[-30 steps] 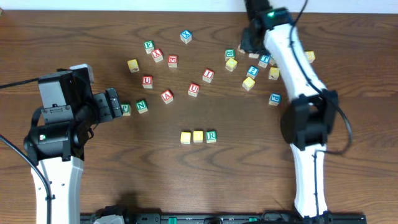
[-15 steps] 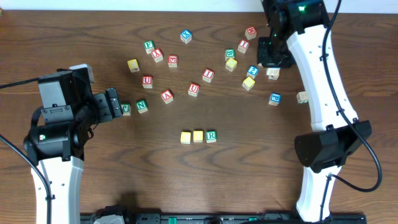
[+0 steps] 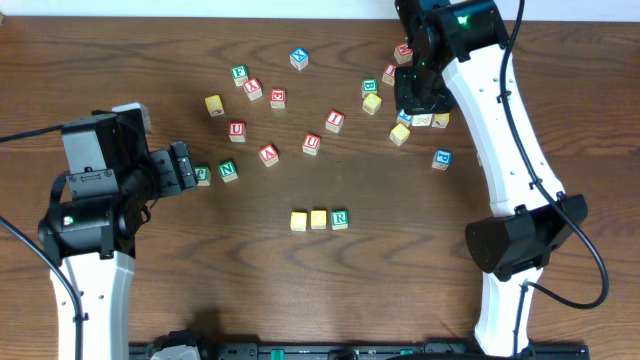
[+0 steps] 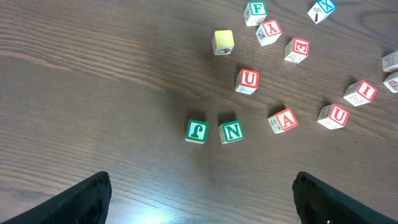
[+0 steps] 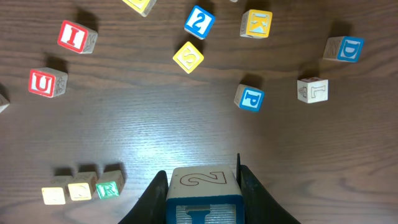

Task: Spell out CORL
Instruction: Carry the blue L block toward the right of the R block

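Nearest the base we find the row: two yellow cubes and one R cube, touching, with the long axis running left to right. The free place is just right of the R. Farther out, the left gripper gapes wide and empty, with two green cubes just ahead of it. Farthest out, the right gripper clamps one blue-printed cube, its letter not readable. From that gripper the row lies toward the base and to the left. We judge the delivery falls to the right arm.

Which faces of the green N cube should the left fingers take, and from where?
Probably from above, pinching the green N cube on its near and far faces: both free, while the other green cube sits close at one side.
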